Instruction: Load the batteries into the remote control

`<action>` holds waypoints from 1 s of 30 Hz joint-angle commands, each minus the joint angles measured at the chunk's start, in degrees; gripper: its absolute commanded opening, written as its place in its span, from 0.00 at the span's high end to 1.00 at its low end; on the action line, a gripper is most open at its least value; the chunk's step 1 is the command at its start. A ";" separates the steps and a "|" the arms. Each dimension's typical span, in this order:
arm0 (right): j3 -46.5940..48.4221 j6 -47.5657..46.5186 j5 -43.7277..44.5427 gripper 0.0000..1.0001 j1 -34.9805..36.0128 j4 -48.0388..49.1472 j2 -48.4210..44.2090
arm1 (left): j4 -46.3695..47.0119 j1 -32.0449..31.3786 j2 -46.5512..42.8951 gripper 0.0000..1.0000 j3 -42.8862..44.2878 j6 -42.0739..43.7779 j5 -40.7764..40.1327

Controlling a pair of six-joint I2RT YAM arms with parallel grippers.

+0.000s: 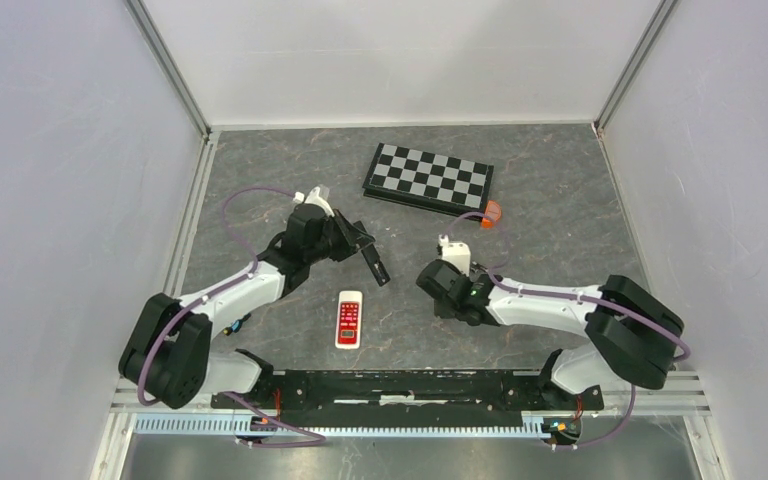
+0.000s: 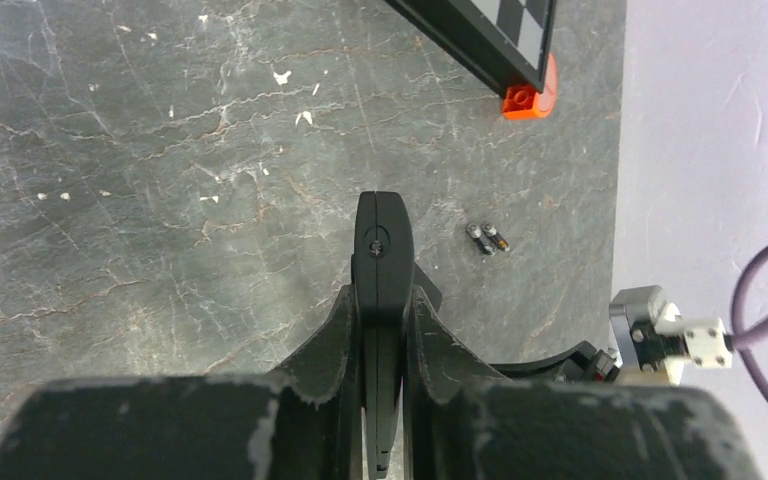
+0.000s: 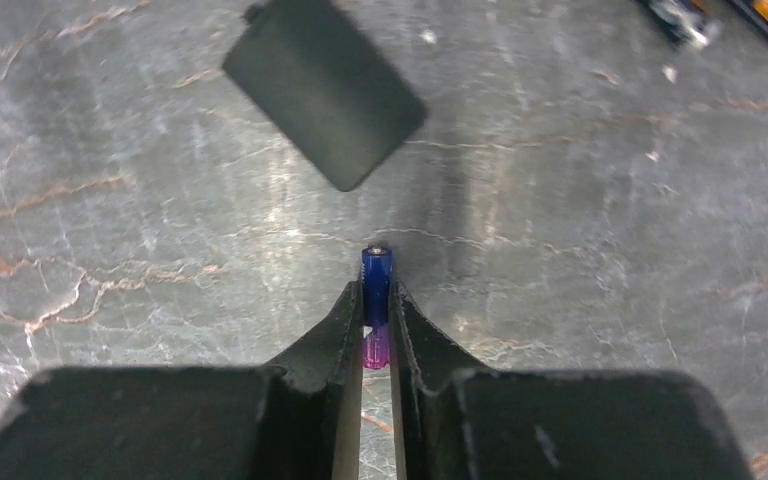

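Two robot arms work over a dark marbled desk (image 1: 260, 180). The left gripper (image 2: 381, 300) is clamped shut on a black remote (image 2: 380, 245), held on its edge above the desk so that only the narrow side shows. In the overhead view the remote slants down and to the right from the gripper. The compartment cannot be seen from here.

The right gripper (image 3: 375, 312) is pinched nearly closed on one battery (image 3: 376, 270), a slim blue-purple cell with a silvery tip poking out past the fingertips. Whether the cell is lifted clear of the desk cannot be told.

A flat black panel (image 3: 325, 90), probably the remote's battery cover, lies on the desk beyond that battery. Two spare batteries (image 2: 487, 238) lie side by side to the right of the black remote. A white remote (image 1: 349, 319) rests face up near the arm bases. A chessboard (image 1: 428, 176) and an orange brick (image 1: 491, 213) sit at the far side.

The step in hand appears to be getting a grip on the first cell down at the desk. Next, the right arm needs to bring the battery across. The left arm needs to turn the open compartment toward it, then seat the cell lengthwise with the correct end forward.
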 commanded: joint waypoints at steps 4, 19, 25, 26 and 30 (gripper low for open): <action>-4.63 19.80 3.03 0.99 -2.19 -0.49 -4.62 | 0.07 0.06 -6.62 0.98 -0.96 -0.34 0.22; -1.92 4.72 7.69 0.39 -4.64 3.69 -17.23 | -5.85 0.07 -13.86 0.98 1.06 1.95 -2.35; -1.60 -49.69 -12.22 0.38 -6.61 4.39 -22.06 | -10.15 0.56 -14.34 0.98 4.71 4.40 -1.10; -1.27 -55.69 -13.79 0.38 -6.70 1.13 -22.50 | -10.82 0.67 -14.40 0.98 5.10 4.78 -1.17; -0.33 -72.01 -16.57 0.37 -6.64 -5.28 -24.20 | -11.55 1.32 -14.55 0.98 6.26 4.84 -0.97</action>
